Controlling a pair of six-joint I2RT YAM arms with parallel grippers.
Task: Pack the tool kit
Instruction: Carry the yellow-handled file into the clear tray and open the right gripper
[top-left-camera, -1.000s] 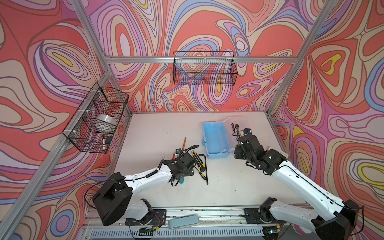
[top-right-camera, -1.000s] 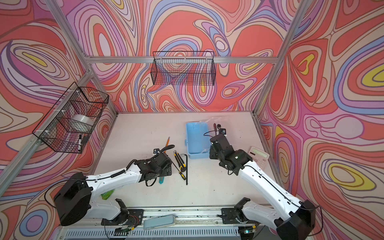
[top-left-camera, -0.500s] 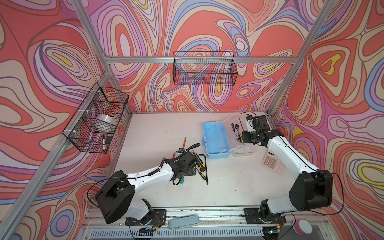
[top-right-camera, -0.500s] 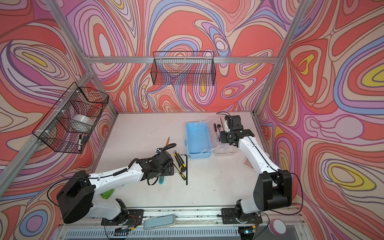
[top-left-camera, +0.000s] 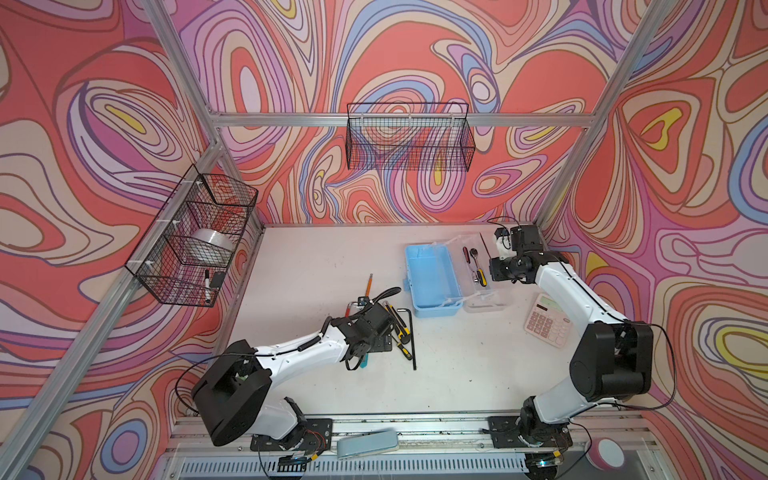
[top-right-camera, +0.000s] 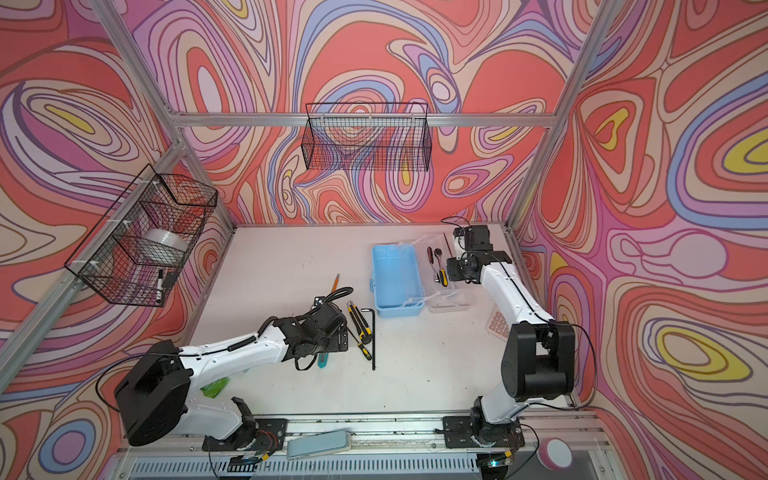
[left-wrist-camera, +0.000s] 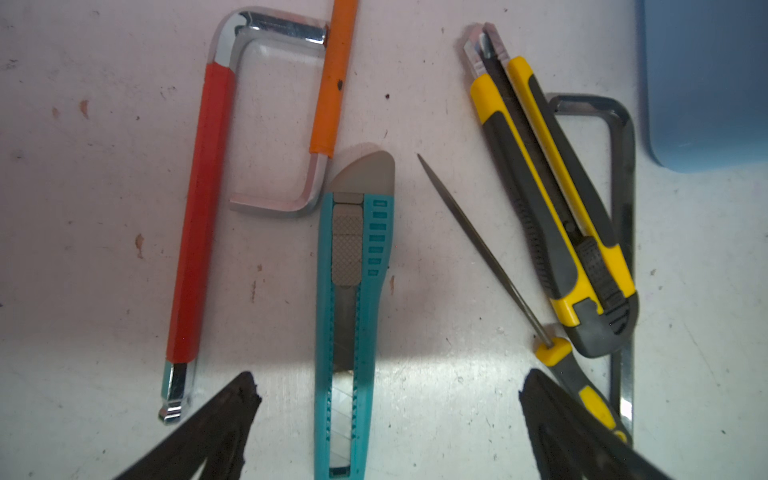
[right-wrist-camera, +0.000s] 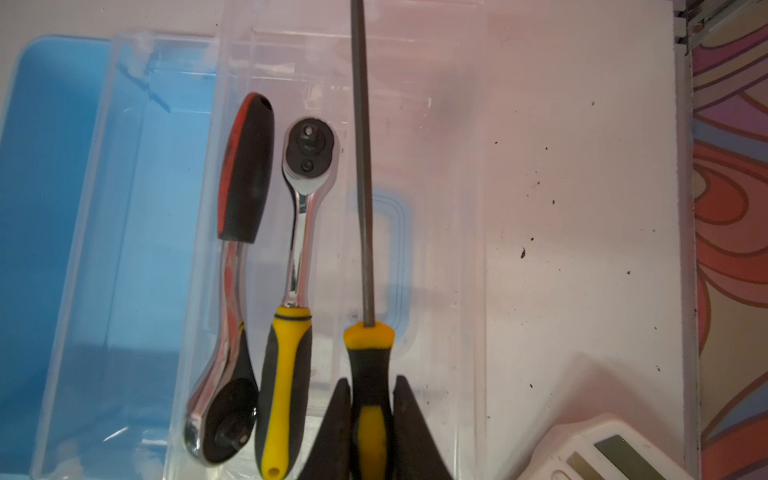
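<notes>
Where everything rests — white worktop (top-left-camera: 457, 374): flat, speckled, both arms reaching over it.
Light blue rectangular plastic case (top-left-camera: 432, 278): open, right of the middle in both top views.
Clear plastic lid (top-left-camera: 486, 300): flat on the worktop, joined to the case's right side; the blue C-shaped handle (right-wrist-camera: 395, 257) shows through it.
Pink calculator (top-left-camera: 548, 324): near the lid, towards the front right.
Left gripper (left-wrist-camera: 388, 384): jaws wide, one on either side of the teal utility knife (left-wrist-camera: 353, 291).
Right gripper (right-wrist-camera: 371, 386): jaws narrow, clamped on the yellow-and-black screwdriver (right-wrist-camera: 370, 353) — its grey shaft runs over the lid; whether it touches the lid, cannot tell.
Ratchets: red-and-black-handled ratchet (right-wrist-camera: 232, 291) and yellow-and-black-handled ratchet (right-wrist-camera: 297, 249), side by side in the lid.
Loose tools left of the case: long black hex key (left-wrist-camera: 622, 166), yellow-and-black utility knife (left-wrist-camera: 552, 208) with its butt overlapping that key, red-sleeved hex key (left-wrist-camera: 199, 216), orange-sleeved hex key (left-wrist-camera: 328, 83), thin small screwdriver (left-wrist-camera: 478, 241).
</notes>
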